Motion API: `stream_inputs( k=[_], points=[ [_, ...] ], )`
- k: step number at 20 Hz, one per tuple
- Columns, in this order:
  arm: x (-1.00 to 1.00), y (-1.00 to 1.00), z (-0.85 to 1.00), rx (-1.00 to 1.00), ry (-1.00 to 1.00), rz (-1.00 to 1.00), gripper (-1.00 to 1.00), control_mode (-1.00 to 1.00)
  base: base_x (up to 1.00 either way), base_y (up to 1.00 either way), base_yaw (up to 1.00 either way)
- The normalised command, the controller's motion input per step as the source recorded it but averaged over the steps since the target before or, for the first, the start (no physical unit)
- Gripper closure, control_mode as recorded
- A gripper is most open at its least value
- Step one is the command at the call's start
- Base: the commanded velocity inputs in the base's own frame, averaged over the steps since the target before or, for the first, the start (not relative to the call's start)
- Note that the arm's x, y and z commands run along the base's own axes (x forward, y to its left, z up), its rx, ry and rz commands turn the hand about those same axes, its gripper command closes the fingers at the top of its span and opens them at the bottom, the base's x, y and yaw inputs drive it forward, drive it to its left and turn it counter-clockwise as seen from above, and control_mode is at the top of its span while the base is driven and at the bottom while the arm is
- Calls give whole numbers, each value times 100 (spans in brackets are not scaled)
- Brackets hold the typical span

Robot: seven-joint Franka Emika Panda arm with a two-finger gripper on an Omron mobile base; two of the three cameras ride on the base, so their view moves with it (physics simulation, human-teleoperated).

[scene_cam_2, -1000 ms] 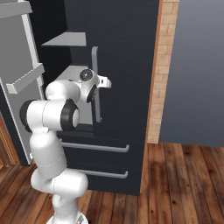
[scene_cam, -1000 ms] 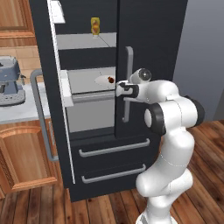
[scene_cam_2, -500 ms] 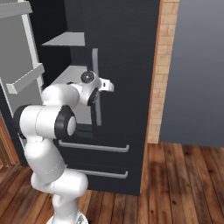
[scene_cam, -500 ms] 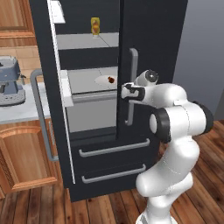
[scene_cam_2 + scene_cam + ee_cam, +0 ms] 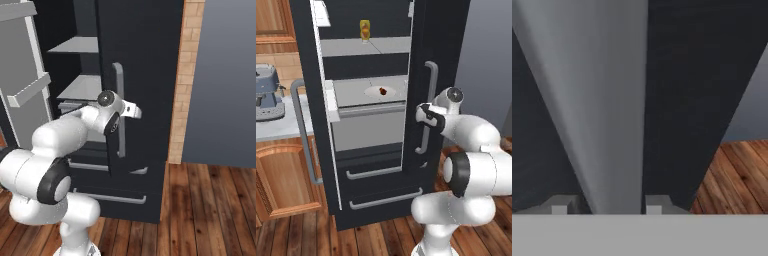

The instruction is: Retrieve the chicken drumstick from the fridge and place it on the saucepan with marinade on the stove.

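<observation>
Two-finger gripper (image 5: 603, 204) clenched around long grey bar handle (image 5: 429, 107) of tall black fridge (image 5: 446, 30). Tiny reddish-brown chicken drumstick (image 5: 383, 91) sits on round white plate (image 5: 375, 92), middle shelf; likely light, soft, slippery, so pinch mid-body.

wooden floor (image 5: 210, 210), brick pillar (image 5: 184, 75), wooden cabinets (image 5: 283, 180)

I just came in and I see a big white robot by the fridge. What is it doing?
The robot is at the black fridge. Its gripper is closed around the long grey handle of the right door, with the bar running between its fingers. The left door is already open. Inside, on a shelf, a little chicken drumstick sits on a white plate, not yet picked up. A yellow bottle stands on the shelf above.
</observation>
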Motion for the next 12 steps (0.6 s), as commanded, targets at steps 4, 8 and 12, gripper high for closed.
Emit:
stream_inputs(
  k=[4, 8, 12],
  points=[
    [-100, -100, -4, 0, 2, -14, 100, -100, 0, 0, 0],
    [-87, -100, -2, 0, 0, -14, 100, -100, 0, 0, 0],
    [-36, -86, 42, 10, -5, -1, -100, -100, 0, 0, 0]
  ],
)
